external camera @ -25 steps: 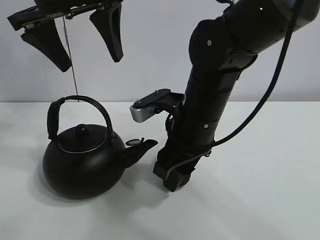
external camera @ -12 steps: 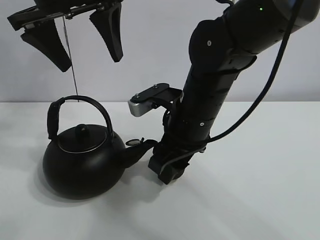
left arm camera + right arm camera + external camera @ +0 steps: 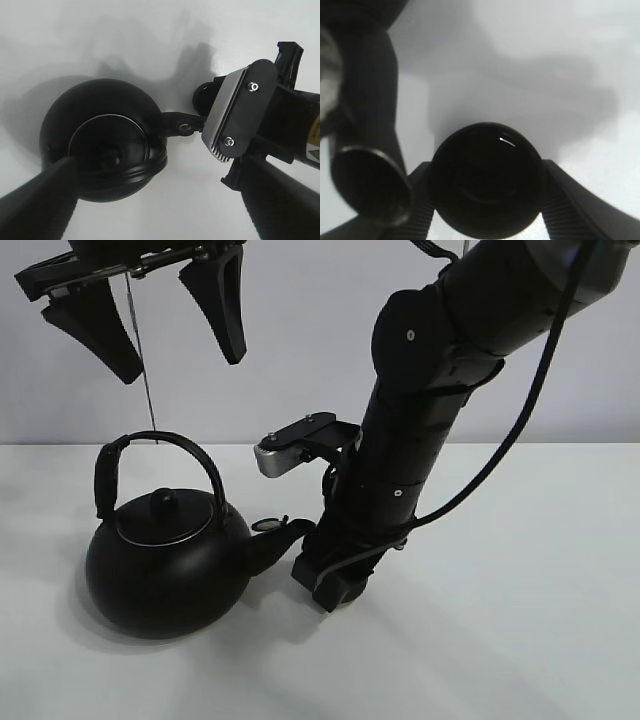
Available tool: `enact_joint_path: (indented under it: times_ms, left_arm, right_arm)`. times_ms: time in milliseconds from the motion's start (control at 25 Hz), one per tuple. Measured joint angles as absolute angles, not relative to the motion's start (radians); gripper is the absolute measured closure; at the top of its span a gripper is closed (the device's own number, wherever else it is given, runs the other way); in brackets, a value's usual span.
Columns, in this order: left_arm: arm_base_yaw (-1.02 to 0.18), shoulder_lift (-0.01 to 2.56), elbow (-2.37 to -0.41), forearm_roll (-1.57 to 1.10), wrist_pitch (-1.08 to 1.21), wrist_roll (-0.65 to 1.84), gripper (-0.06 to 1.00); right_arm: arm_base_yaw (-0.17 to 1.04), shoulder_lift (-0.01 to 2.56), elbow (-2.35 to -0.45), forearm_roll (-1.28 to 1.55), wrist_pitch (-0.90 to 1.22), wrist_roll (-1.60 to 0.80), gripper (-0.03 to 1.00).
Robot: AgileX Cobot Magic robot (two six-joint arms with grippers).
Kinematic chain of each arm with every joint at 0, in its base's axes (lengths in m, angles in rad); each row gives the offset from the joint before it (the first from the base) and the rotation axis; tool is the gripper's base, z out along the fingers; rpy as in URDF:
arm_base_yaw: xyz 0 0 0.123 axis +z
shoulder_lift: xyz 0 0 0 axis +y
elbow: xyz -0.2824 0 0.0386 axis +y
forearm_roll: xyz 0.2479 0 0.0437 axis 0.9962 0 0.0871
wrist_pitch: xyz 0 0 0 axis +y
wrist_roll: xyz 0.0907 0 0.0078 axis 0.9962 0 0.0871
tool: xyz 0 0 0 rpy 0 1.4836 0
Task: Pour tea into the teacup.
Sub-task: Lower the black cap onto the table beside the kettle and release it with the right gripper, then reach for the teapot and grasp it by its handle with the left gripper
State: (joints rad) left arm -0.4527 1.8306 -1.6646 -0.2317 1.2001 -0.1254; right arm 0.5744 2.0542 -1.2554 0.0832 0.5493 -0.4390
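The teacup (image 3: 485,182), tiny, round, black and glossy inside, sits between the ribbed pads (image 3: 559,202) of my right gripper (image 3: 485,205), which is shut on it. In the exterior view the right gripper (image 3: 330,588) is low over the table, just right of the kettle's spout (image 3: 283,537), and it hides the cup. The spout (image 3: 370,185) shows close beside the cup. The big black kettle (image 3: 165,565) stands upright on the table at the left. My left gripper (image 3: 180,360) is open and empty, high above the kettle's arched handle (image 3: 165,440).
The white table (image 3: 520,620) stretches to the right and front. A grey wall stands behind it. In the left wrist view the kettle lid (image 3: 107,150) is seen from above, with the right arm's silver camera plate (image 3: 240,115) beside the spout (image 3: 181,125).
My right arm has moved left with the teacup, bringing it closer to the kettle's spout. The left gripper and the kettle have not moved.
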Motion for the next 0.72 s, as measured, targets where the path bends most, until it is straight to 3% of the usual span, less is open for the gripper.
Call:
enact_joint_path:
  times_ms: [80,480,720]
  left_arm:
    - [-0.453,1.831,-1.665,-0.232,1.200,-0.125,0.31]
    - [-0.453,1.831,-1.665,-0.232,1.200,-0.125,0.31]
    - [-0.453,1.831,-1.665,-0.232,1.200,-0.125,0.31]
  right_arm:
    - [0.574,2.058,-1.266,0.083,0.557,-0.439,0.56]
    - [0.574,2.060,-1.376,0.062,0.729,-0.430,0.31]
    - [0.540,2.029,-1.390,-0.052,0.894,-0.304,0.28]
